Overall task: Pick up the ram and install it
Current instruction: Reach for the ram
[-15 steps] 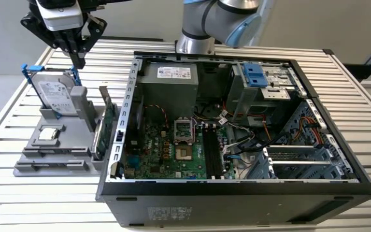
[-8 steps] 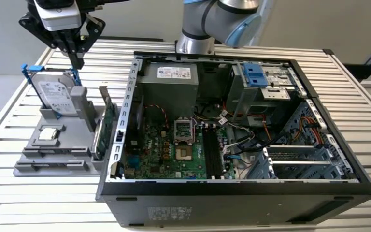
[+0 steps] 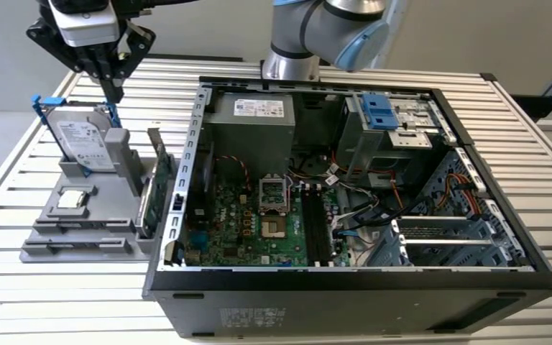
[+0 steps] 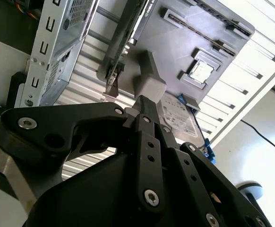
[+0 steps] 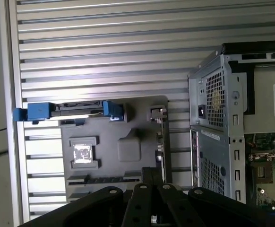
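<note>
Ram [image 5: 102, 179] stands on edge in a long slot of the grey parts holder [image 5: 142, 109]. From above, in the first wrist view, it is a thin dark strip between two grey end clips. Its face is turned out of sight, so its colour cannot be told. In the second wrist view the same narrow strip [image 4: 199, 24] lies just beyond the processor chip [image 4: 201, 71], which rests flat in its own recess.

In the exterior view the gripper [image 3: 115, 90] hangs over the far end of the holder, fingers pressed together with nothing between them. Its tips point down near the top edge of the hard drive [image 3: 84, 140], which stands upright in a blue bracket. The gripper is well apart from the ram's slot at the holder's opposite end.

A green expansion card [image 3: 161, 172] stands on edge along the holder's side nearest the computer case [image 3: 353, 287]. The case lies open on the slatted metal bench [image 3: 65, 302], with its motherboard [image 3: 247, 223] and black memory slots [image 3: 315, 223] exposed
</note>
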### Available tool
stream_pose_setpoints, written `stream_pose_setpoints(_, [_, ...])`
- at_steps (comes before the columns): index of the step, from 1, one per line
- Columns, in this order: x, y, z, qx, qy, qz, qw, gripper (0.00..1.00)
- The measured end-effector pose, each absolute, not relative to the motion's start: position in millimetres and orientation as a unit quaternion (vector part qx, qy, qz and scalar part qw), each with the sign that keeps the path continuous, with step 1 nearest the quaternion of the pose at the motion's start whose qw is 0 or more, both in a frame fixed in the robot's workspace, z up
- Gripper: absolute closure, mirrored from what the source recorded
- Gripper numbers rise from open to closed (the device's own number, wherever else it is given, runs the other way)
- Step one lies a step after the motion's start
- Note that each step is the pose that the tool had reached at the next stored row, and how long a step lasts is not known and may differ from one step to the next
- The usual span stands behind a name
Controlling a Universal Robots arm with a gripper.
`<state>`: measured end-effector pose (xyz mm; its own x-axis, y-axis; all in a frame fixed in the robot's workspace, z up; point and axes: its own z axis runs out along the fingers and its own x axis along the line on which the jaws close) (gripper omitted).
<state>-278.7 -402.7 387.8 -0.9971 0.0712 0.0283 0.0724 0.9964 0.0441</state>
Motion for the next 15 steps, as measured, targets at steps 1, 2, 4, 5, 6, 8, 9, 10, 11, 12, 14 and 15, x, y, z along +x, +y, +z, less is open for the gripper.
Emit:
stream_pose_setpoints(1, [-279,-403,388,-0.036,-0.999,-0.023,0.013,1.0])
stream_pose_setpoints(2, [-279,-403,388,-0.036,-0.999,-0.023,0.013,1.0])
stream_pose_setpoints(4, [-280,-403,388,-0.036,-0.999,-0.022,0.014,1.0])
stream_pose_setpoints(5, [-281,-403,387,-0.036,-0.999,-0.023,0.013,1.0])
stream_pose_setpoints(6, [-282,-403,387,-0.036,-0.999,-0.023,0.014,1.0])
stream_pose_setpoints(8, [-282,-403,387,-0.036,-0.999,-0.023,0.014,1.0])
stream_pose_setpoints(9, [-283,-403,387,-0.036,-0.999,-0.023,0.014,1.0])
stream_pose_setpoints(10, [-284,-403,387,-0.036,-0.999,-0.022,0.014,1.0])
stream_pose_setpoints(11, [-285,-403,387,-0.036,-0.999,-0.023,0.014,1.0])
stream_pose_setpoints(12, [-286,-403,387,-0.036,-0.999,-0.022,0.014,1.0])
stream_pose_setpoints(14, [-288,-403,387,-0.036,-0.999,-0.023,0.014,1.0])
stream_pose_setpoints(15, [-289,-403,387,-0.036,-0.999,-0.022,0.014,1.0])
